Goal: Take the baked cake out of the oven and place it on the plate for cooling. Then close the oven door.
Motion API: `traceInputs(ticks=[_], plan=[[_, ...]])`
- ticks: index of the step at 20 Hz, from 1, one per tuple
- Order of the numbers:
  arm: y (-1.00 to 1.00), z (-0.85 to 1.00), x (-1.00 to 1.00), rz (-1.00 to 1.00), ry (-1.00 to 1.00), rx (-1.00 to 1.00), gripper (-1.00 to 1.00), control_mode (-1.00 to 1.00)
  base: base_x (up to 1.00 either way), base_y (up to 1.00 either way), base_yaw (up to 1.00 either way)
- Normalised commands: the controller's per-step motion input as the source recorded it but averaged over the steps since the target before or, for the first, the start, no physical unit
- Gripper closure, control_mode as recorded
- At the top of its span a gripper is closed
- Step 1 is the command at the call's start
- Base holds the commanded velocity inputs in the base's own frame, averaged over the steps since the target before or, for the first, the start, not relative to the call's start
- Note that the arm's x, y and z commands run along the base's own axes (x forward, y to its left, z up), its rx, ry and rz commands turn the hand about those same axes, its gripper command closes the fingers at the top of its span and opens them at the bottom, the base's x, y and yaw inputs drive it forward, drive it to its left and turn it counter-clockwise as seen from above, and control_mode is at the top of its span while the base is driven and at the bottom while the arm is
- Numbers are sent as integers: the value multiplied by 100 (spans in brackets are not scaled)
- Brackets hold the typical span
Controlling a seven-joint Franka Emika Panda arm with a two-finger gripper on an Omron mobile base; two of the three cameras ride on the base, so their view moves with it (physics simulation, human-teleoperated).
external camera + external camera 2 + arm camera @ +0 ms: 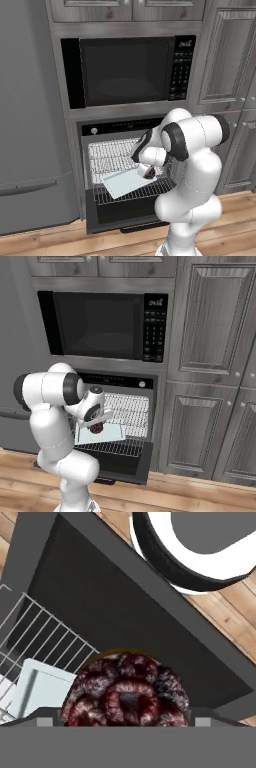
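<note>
The oven (120,125) stands with its oven door (117,221) dropped flat. The baked cake (125,687), small, round and dark reddish-brown, sits between my gripper's (125,718) fingertips, which press against its two sides. In the left base view the cake (146,173) hangs under the gripper (148,169) at the right corner of a pale square tray (122,183) on the lower wire rack (107,152). The right base view has the cake (97,428) and gripper (97,424) just above that tray (109,435). In the hand view the cake hangs past the tray (35,689), over the door (125,612). The plate is out of view.
A black microwave (125,70) with a keypad sits above the oven. A grey fridge (25,125) stands to the left and grey cabinet doors (210,406) to the right. The open door (125,466) juts out low over the wooden floor (50,242).
</note>
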Motion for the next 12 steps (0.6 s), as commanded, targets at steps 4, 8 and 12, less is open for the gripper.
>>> traceInputs(ticks=[4,8,12], plan=[[-12,30,1,29,14,-10,100,-100,0,0,0],[-10,30,0,34,4,-7,100,-100,0,0,0],[-9,28,-5,42,0,-8,100,-100,0,0,0]])
